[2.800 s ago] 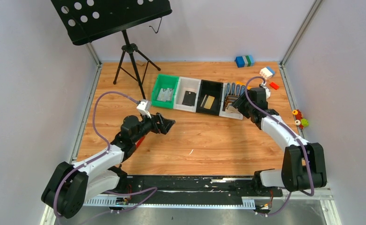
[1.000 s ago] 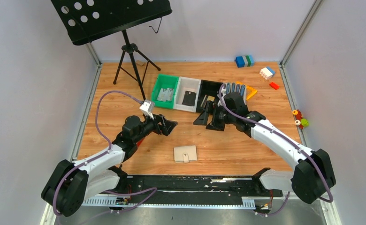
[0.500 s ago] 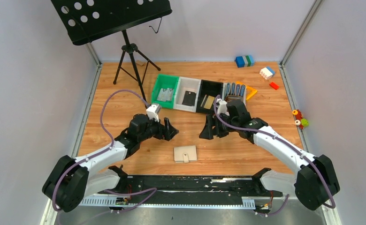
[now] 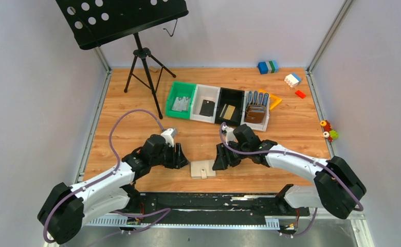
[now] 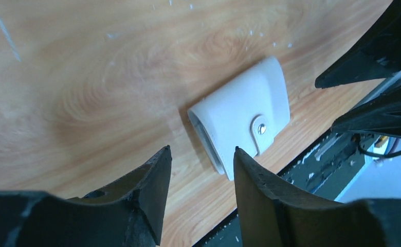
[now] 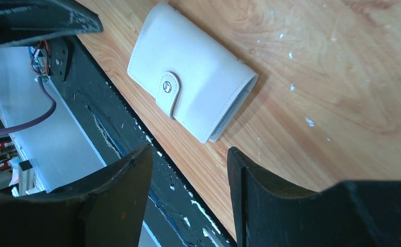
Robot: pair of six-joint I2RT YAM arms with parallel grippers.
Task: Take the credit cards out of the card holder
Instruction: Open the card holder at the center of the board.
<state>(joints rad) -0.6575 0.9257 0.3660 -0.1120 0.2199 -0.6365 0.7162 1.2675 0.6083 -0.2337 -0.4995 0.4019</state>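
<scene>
The card holder (image 4: 203, 169) is laid flat on the counter (image 4: 291, 123), close to its near edge. It is folded shut, and its tab is fastened by a small stud. It is flanked by the two tools: the left tool (image 4: 180, 156) is held just beside its left side and the right tool (image 4: 220, 157) just beside its right side. Both tools are seen released, with a gap between the fingers and nothing gripped in either. In the wrist views each tool is seen apart from the card holder. A gold-tan credit card (image 4: 229, 111) is seen in a black bin (image 4: 233, 92) at the back of the counter, well apart from the card holder.
</scene>
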